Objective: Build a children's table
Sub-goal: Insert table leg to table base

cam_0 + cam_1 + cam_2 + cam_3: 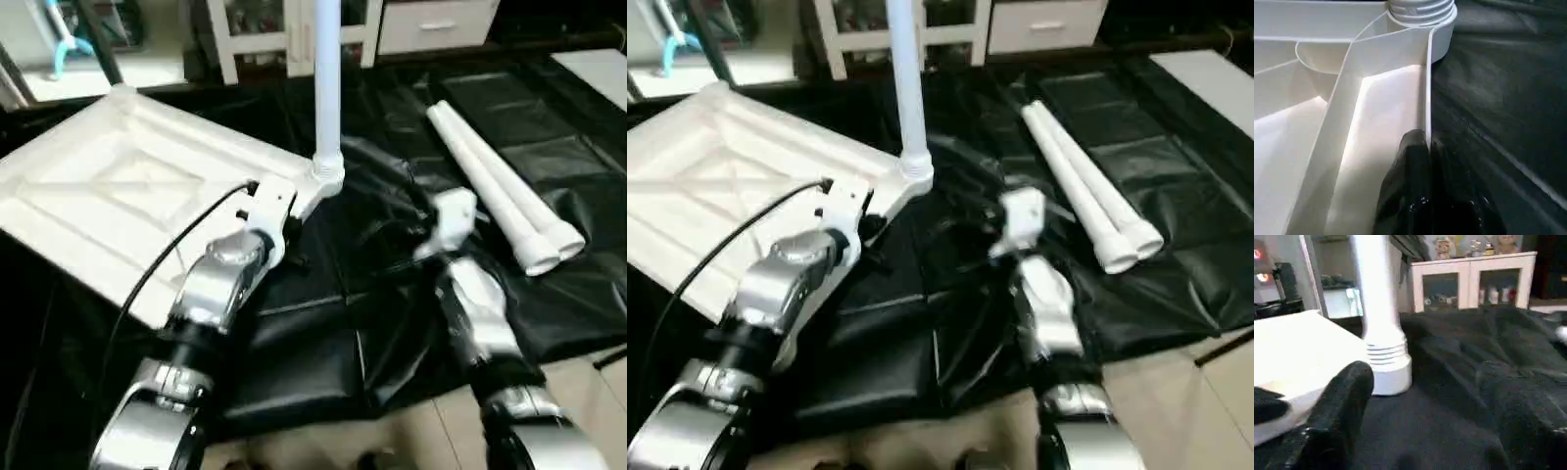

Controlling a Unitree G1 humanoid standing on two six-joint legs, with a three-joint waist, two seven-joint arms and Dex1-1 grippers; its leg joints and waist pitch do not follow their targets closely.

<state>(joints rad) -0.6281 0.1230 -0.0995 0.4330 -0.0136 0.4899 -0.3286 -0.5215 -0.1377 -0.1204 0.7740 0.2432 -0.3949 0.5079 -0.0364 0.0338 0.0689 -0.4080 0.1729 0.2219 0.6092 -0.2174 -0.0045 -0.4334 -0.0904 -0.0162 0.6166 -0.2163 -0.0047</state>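
Nearest you, on the black sheet (323, 362) covering the table, your left tool (1422, 147) pinches the rim of the upturned tabletop (118, 196), its fingers pressed together on the wall just short of the corner socket (328, 179). One leg (327, 78) already stands upright in that socket. Your right tool (1400, 431) hangs beside the socket, fingers spread, holding nothing. Judged from this, the first leg is still being screwed in; next you grip it again to turn it. Two spare legs (500, 201) lie beyond the socket, to its right, close together. Nothing blocks the reach.
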